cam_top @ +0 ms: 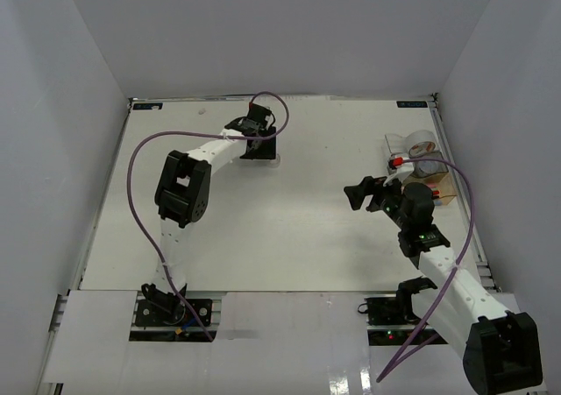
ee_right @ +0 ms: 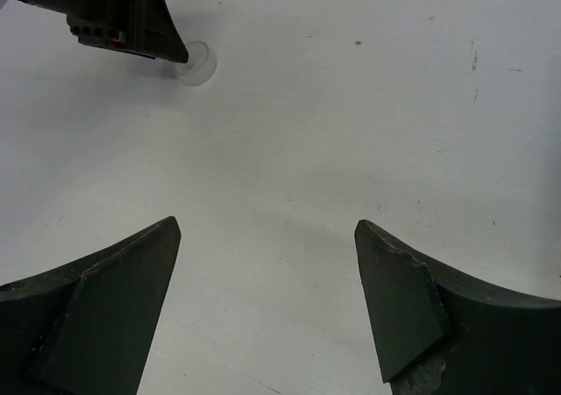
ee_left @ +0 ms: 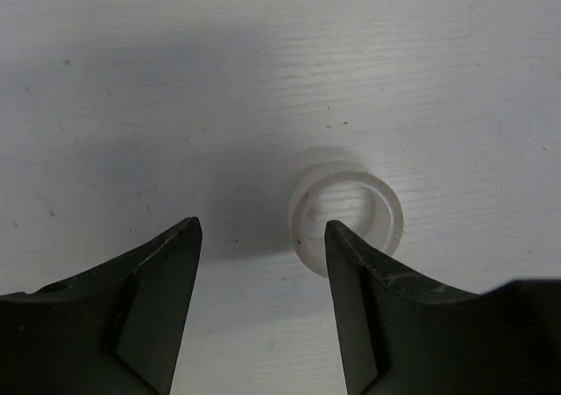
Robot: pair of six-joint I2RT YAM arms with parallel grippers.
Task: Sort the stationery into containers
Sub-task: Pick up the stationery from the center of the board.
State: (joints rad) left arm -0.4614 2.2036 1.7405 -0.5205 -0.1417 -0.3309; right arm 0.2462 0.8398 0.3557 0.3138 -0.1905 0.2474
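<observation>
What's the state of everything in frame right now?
left claw: open, empty, low over the table.
clear ring: lying flat, partly hidden by the left claw, ungripped.
right claw: open, empty, above bare table.
organiser: at table's right edge, partly filled.

A small translucent white ring lies flat, open side up, on the white counter. At the counter's far right edge stands the organiser, clear plastic joined to tan wood, a red cap showing at its front.
</observation>
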